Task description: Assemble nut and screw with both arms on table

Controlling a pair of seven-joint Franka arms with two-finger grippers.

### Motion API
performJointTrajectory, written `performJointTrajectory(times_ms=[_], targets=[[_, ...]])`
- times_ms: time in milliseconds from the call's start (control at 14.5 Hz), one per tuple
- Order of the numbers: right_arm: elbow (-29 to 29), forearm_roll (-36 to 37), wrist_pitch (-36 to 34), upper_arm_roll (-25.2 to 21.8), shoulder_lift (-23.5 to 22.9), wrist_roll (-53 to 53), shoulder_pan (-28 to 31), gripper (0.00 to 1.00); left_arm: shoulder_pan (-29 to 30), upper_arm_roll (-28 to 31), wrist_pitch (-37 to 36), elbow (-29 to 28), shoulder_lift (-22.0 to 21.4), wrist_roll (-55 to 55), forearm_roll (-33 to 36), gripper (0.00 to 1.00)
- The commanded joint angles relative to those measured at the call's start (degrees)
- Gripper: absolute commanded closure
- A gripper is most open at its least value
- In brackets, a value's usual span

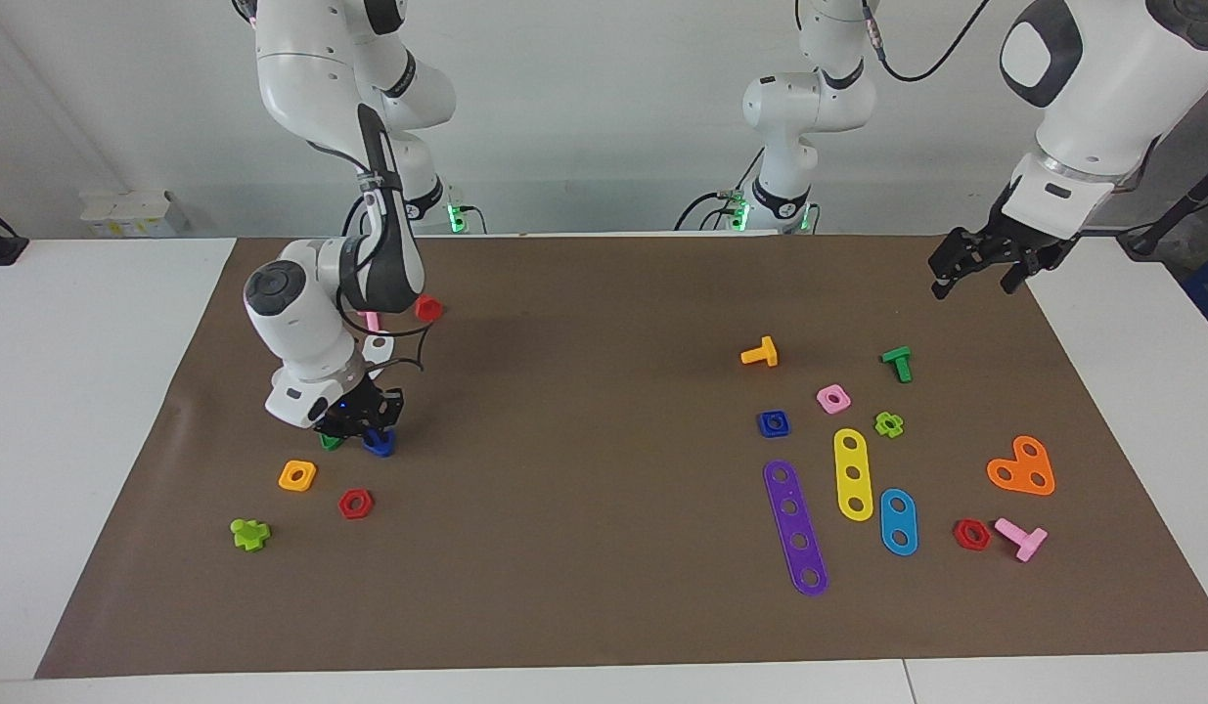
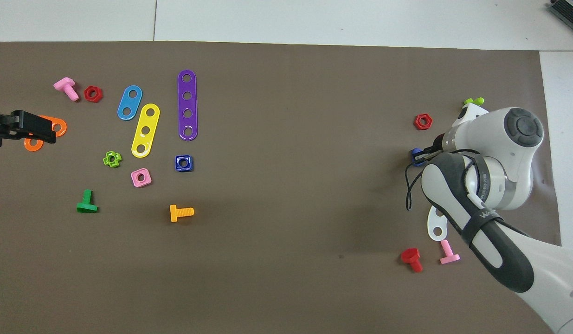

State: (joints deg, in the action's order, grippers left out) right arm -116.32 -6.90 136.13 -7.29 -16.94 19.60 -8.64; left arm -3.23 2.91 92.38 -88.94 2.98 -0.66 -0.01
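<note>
Right end effector (image 1: pixel 364 422) is down at the mat at the right arm's end of the desk (image 1: pixel 105 411), its fingers straddling the dark-blue screw (image 1: pixel 379 443); whether they have closed on it I cannot tell, since the wrist hides them from above and only a sliver of blue shows at the fingertips. A green piece (image 1: pixel 330 441) lies just beside the screw, partly under the hand. Left end effector (image 1: pixel 985 262) hangs in the air over the mat's edge at the left arm's end, above the orange heart-shaped plate (image 1: pixel 1022 467) as seen from overhead; that arm waits, its fingers wide open.

The nut (image 1: pixel 774 422) sits flat on the mat, well apart from the screw, toward the left arm's end, between the purple strip (image 1: pixel 795 526) and the orange bolt (image 1: pixel 760 353), with the pink nut (image 1: pixel 832 398) near it.

By my reading the step in hand is the pickup of the screw. Next the right arm needs a clean lift without dragging the green piece, while the left arm must descend on the nut, avoiding the pink one.

A brown mat (image 1: pixel 604 323) covers most of the white desk; a plain pale wall stands behind the arm bases.
</note>
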Motion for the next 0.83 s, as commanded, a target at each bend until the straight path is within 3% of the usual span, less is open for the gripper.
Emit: performJointTrajectory(times_ms=[0,138,344,550,756], targets=[[2.3,-1.2,-4.4,0.2,1.7,-1.9,-0.1,1.0,0.4,-0.2,0.3,-1.9,-1.7,0.1,0.4,0.0],[7.2,-1.0,-9.8,0.4,2.4,-7.5,-1.1,1.0,0.5,-0.2,0.3,-1.9,-1.7,0.1,0.4,0.0],[15.4,-0.1,-15.5,0.4,1.6,-20.0,-7.6,1.0,0.5,-0.2,-0.5,-1.9,-1.7,0.1,0.4,0.0],[17.5,0.4,-11.5,0.4,-0.1,-36.1,-16.6,1.0,-0.1,-0.3,0.2,-1.8,-1.7,0.4,0.4,0.0],[23.0,2.3,-10.0,0.4,-5.7,-48.9,-24.6,1.0,-0.5,-0.5,0.7,-1.9,-1.7,1.3,0.4,0.0]])
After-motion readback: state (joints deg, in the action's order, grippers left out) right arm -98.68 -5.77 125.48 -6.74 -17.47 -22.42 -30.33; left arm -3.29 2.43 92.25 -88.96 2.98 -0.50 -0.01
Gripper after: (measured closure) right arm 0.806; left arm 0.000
